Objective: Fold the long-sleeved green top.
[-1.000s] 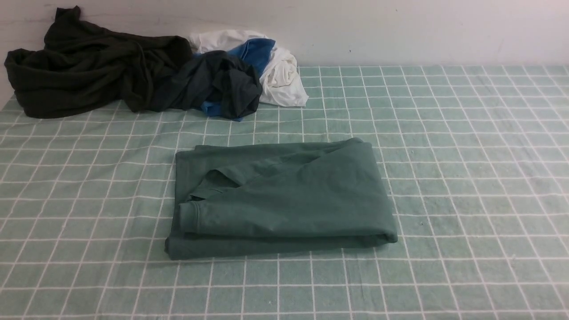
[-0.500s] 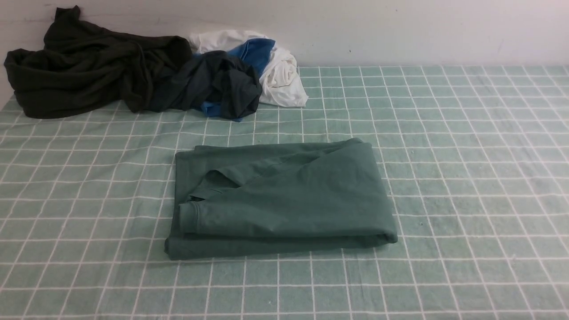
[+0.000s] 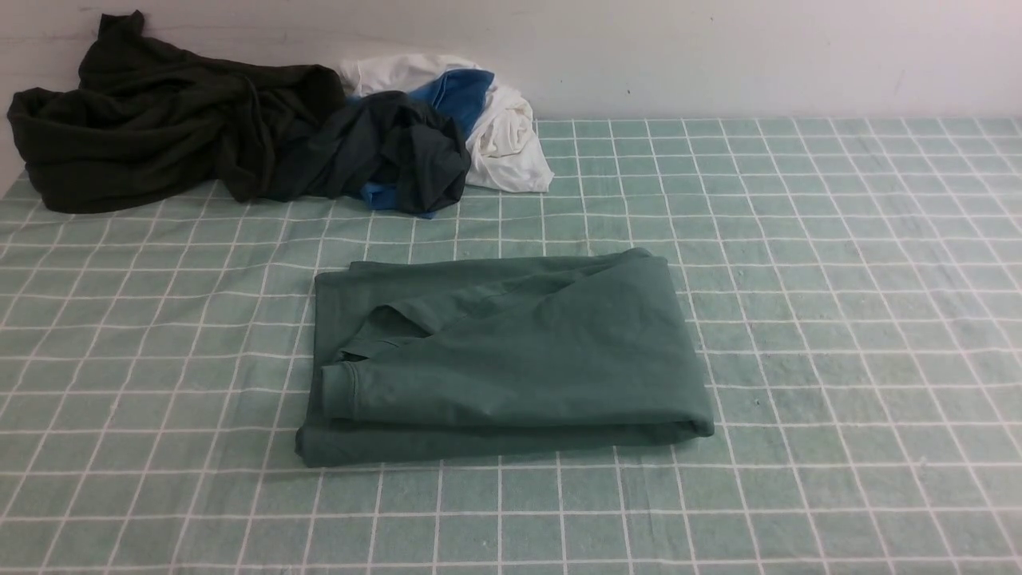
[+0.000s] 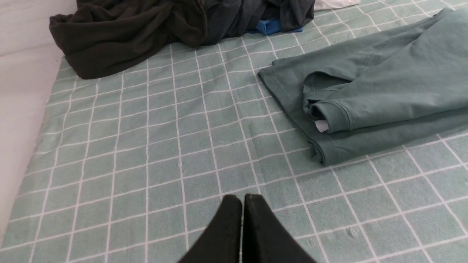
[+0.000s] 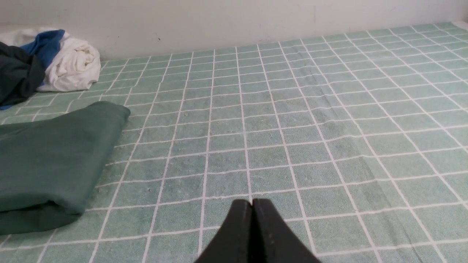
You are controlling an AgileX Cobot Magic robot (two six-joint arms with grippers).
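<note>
The green long-sleeved top [image 3: 511, 359] lies folded into a flat rectangle in the middle of the checked cloth, a rolled edge at its left end. It also shows in the left wrist view [image 4: 373, 91] and the right wrist view [image 5: 51, 160]. Neither gripper shows in the front view. My left gripper [image 4: 242, 199] is shut and empty above bare cloth, clear of the top's left end. My right gripper [image 5: 252, 203] is shut and empty above bare cloth, clear of the top's right end.
A very dark olive-black garment [image 3: 160, 120], a dark grey-and-blue garment [image 3: 391, 156] and a white garment [image 3: 503, 136] are heaped at the back left by the wall. The green checked cloth [image 3: 838, 319] covers the table.
</note>
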